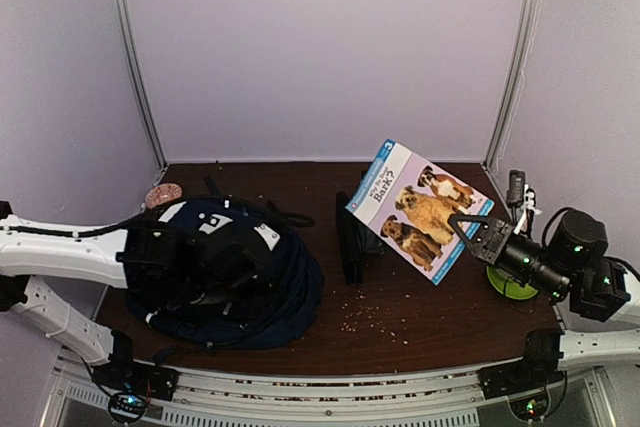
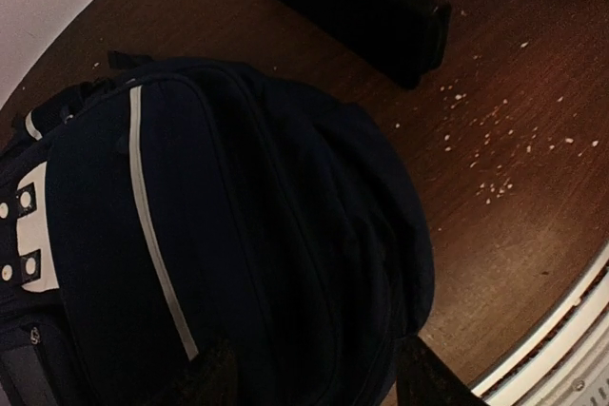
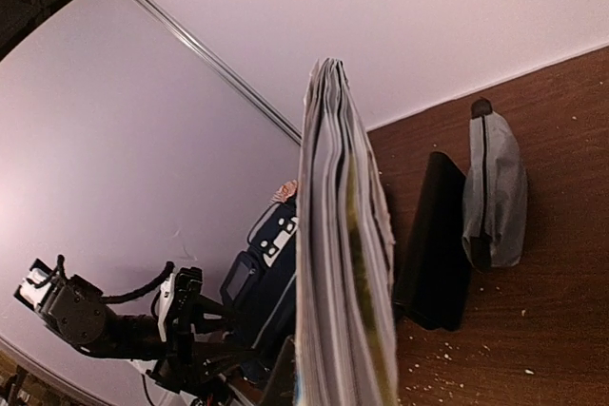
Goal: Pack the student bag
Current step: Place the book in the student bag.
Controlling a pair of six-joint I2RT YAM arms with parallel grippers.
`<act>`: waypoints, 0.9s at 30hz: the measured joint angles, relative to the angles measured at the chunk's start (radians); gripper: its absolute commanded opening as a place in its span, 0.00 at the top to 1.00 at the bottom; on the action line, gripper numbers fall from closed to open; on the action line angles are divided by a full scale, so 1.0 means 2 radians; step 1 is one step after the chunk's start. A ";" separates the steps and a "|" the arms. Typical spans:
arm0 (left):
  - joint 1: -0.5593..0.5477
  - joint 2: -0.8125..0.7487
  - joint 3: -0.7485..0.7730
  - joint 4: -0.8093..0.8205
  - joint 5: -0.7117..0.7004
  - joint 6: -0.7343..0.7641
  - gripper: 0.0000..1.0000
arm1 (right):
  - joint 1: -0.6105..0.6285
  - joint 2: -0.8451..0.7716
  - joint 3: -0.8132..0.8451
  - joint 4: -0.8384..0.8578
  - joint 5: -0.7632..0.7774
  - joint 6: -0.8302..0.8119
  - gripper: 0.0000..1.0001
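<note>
Both of your right fingers (image 1: 468,219) are clamped on the lower edge of the dog book (image 1: 420,209), holding it tilted above the table (image 1: 430,322). Your left fingers (image 2: 425,382) are spread wide, gripping nothing, just over the student bag (image 2: 238,235). It lies on the table's left side, near a black case (image 1: 352,239).

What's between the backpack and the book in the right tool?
A black case on the table, between backpack and book; top view shows it.
</note>
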 measured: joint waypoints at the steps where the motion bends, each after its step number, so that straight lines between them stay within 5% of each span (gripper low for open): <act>1: -0.003 0.026 0.013 -0.015 -0.006 0.001 0.02 | 0.000 -0.004 -0.005 -0.012 0.004 0.000 1.00; 6: -0.007 0.127 0.075 -0.089 -0.046 0.000 0.02 | 0.000 -0.014 -0.013 -0.048 0.012 0.001 1.00; 18: -0.005 0.205 0.104 -0.172 -0.096 -0.025 0.05 | 0.000 -0.007 -0.013 -0.048 0.007 0.001 1.00; 22: -0.003 0.210 0.104 -0.176 -0.096 -0.027 0.16 | 0.000 -0.002 -0.013 -0.046 0.005 0.001 1.00; 27: 0.009 0.210 0.098 -0.174 -0.099 -0.029 0.43 | -0.002 0.004 -0.013 -0.038 -0.003 0.001 1.00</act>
